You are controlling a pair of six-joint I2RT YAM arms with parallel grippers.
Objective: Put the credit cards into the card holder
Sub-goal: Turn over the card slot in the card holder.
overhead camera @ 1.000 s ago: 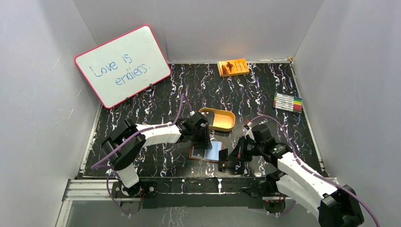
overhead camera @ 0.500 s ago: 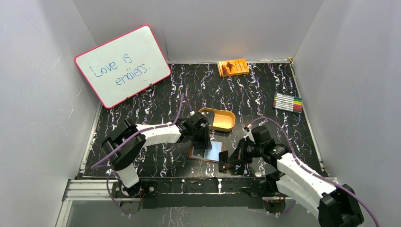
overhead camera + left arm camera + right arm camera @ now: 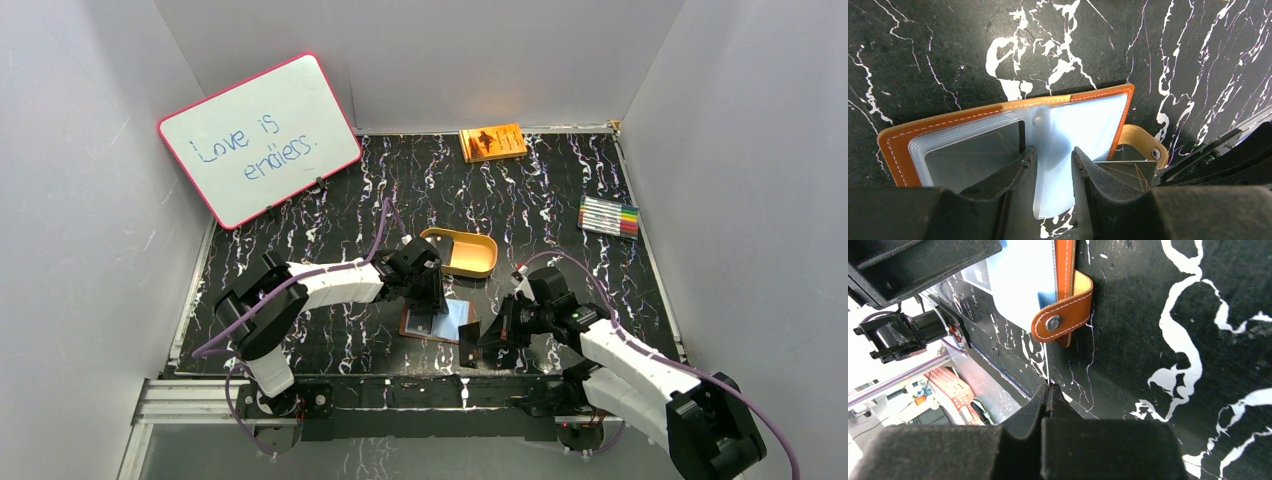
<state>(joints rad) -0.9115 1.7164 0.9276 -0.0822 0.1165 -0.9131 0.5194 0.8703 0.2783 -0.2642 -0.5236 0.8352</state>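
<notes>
The card holder (image 3: 407, 326) lies open near the table's front edge, brown leather (image 3: 898, 145) with clear sleeves. My left gripper (image 3: 428, 300) stands over it. Its fingers (image 3: 1053, 150) hold a raised clear sleeve leaf (image 3: 1063, 125) between them. A dark credit card (image 3: 973, 160) sits in a left-hand sleeve. My right gripper (image 3: 482, 338) is shut on another dark credit card (image 3: 469, 340), held on edge just right of the holder's snap tab (image 3: 1063, 320). In the left wrist view that card (image 3: 1128, 172) hovers beside the tab. In the right wrist view my right gripper (image 3: 1049, 387) shows it only as a thin edge.
A tan oval tray (image 3: 460, 252) sits just behind the holder. A whiteboard (image 3: 258, 140) leans at the back left, an orange book (image 3: 492, 142) lies at the back, and a marker set (image 3: 608, 216) at the right. The table's front rail (image 3: 400, 385) is close.
My right gripper has come down a little with the card in it. The left gripper and the holder have stayed put.
</notes>
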